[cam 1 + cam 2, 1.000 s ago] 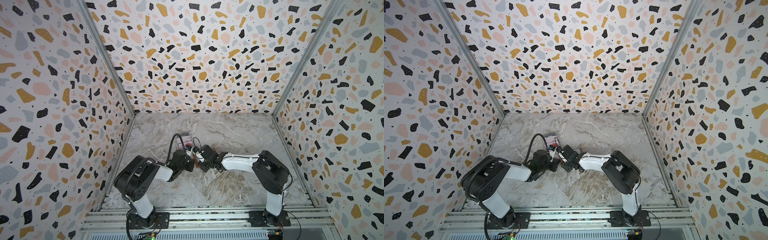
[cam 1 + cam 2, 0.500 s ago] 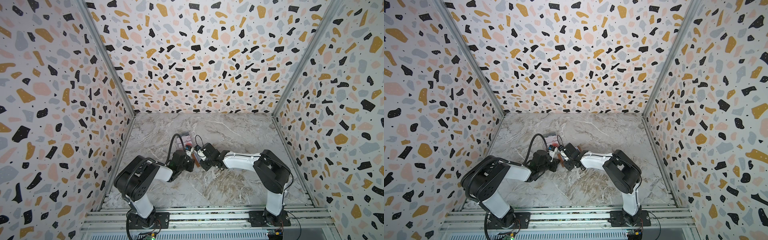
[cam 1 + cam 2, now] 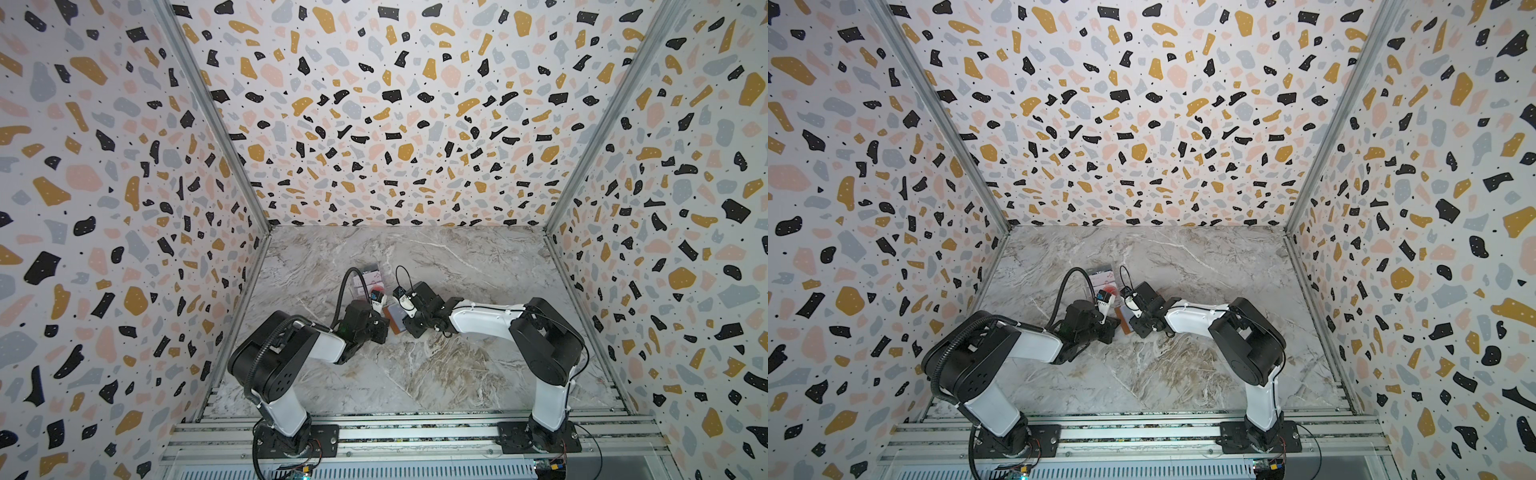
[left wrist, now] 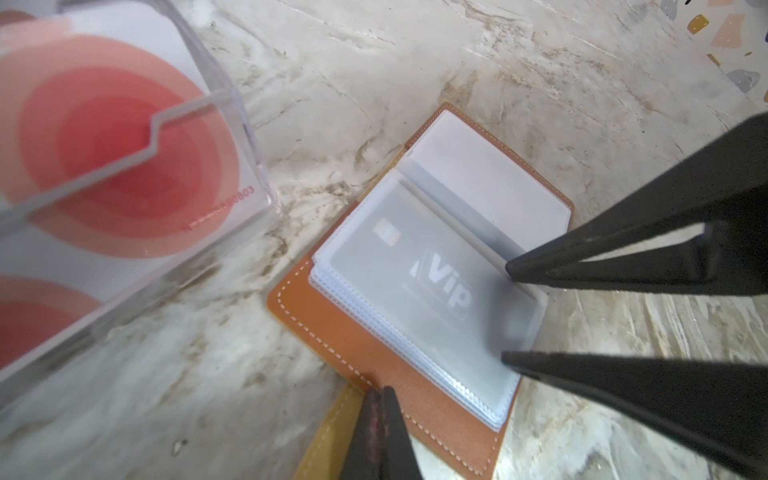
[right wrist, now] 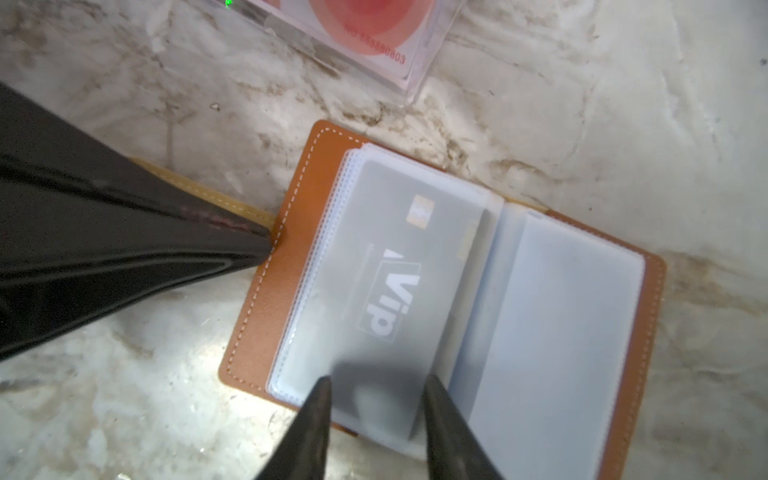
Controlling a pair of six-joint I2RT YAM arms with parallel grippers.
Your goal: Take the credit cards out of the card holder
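The card holder [image 4: 365,357] lies open on the marble, tan leather with clear sleeves, and shows in both top views [image 3: 397,321] [image 3: 1125,322]. A dark grey "Vip" credit card [image 4: 419,266] [image 5: 386,266] sits in the top sleeve. My left gripper [image 4: 380,392] is shut, its tips pressing the holder's leather edge where the strap joins [image 5: 266,245]. My right gripper [image 5: 378,380] is open, with one fingertip on each side of the Vip card's near end over the sleeve [image 4: 507,311].
A clear plastic case [image 4: 232,137] [image 5: 419,79] holding white cards with red circles stands just beyond the holder [image 3: 368,277] [image 3: 1102,276]. Both arms meet at the table's middle left. Terrazzo walls close in three sides.
The right gripper has edged slightly away from the left arm and farther over the holder. The left arm and the holder have stayed put.
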